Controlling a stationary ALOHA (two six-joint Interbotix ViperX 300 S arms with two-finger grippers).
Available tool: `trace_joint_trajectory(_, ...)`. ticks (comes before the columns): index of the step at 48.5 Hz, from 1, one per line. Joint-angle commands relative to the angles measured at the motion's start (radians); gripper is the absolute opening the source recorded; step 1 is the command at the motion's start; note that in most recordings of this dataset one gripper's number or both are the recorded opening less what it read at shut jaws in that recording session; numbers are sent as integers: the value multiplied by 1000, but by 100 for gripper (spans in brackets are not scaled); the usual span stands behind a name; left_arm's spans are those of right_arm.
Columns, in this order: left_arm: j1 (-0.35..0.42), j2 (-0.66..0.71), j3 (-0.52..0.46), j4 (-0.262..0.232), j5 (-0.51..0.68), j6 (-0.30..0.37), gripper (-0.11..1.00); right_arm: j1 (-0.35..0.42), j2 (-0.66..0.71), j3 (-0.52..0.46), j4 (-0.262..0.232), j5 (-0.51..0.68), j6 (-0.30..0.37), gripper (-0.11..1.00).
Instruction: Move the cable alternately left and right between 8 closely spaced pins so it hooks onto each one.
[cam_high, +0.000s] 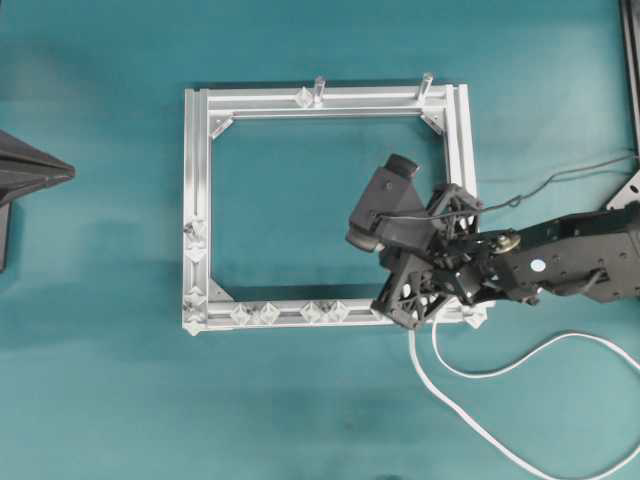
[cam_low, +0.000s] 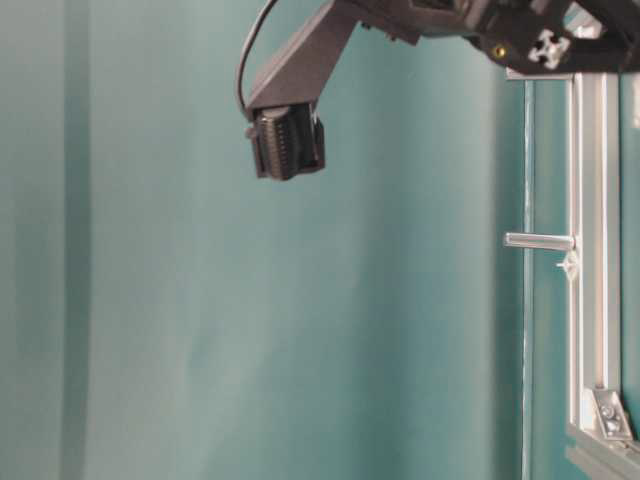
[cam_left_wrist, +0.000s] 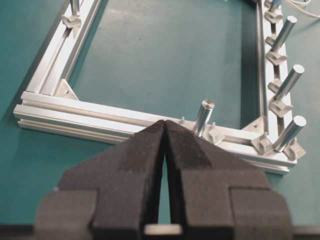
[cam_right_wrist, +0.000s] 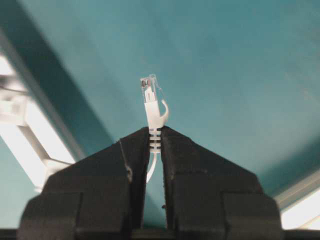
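- While the right hand (cam_right_wrist: 155, 134) is pinching the cable (cam_high: 470, 378) just behind its plug (cam_right_wrist: 151, 95), the plug is sticking out past the fingertips above the teal counter (cam_high: 100, 400).
- Rest of the cable is trailing slack off the frame (cam_high: 200, 200) corner, lower right on the counter.
- Pins (cam_high: 325, 311) along the near rail are looking unthreaded; judging weaving not started.
- Left hand (cam_left_wrist: 165, 131) is sitting clenched, gripping nothing, parked outside the frame.
- Advice: bring the plug low beside the first pin, keep slack feeding, alternate sides tightly.
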Motion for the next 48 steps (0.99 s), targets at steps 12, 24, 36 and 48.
trace_joint_trajectory(12, 3, 6, -9, 2, -6, -6, 0, -2, 3, -54, 6, -81, -3, 9)
trace_joint_trajectory(24, 3, 6, -9, 2, -6, -5, 0, 8, 29, -86, 31, -81, -3, 9)
trace_joint_trajectory(36, 3, 6, -9, 2, -6, -5, 0, 28, 41, -103, 34, -80, -3, 9)
trace_joint_trajectory(48, 3, 6, -9, 2, -6, -5, 0, 54, 60, -115, 71, -72, -2, 9)
